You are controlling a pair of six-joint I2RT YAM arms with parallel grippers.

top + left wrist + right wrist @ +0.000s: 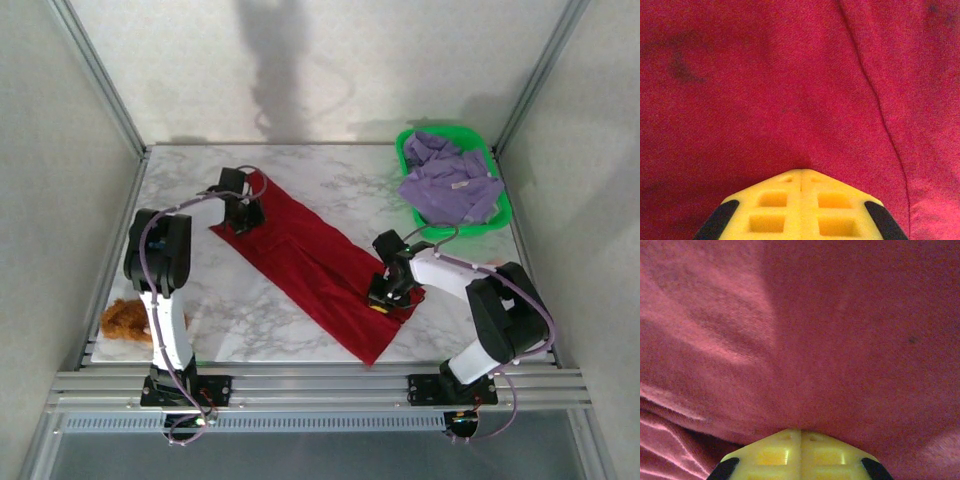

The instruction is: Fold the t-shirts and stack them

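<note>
Table: one shirt lies flat on it, running diagonally from far left to near right, and its near-right corner reaches almost to the table's front edge.

Left gripper sits on the shirt's far-left end; in the left wrist view its tips meet the cloth.

Right gripper sits on the shirt's near-right part, close to its right edge.

Basket: far-right corner of the table, well apart from the shirt.

Second shirt: heaped in the basket.

Lump: near-left edge of the table, just left of the left arm.
</note>
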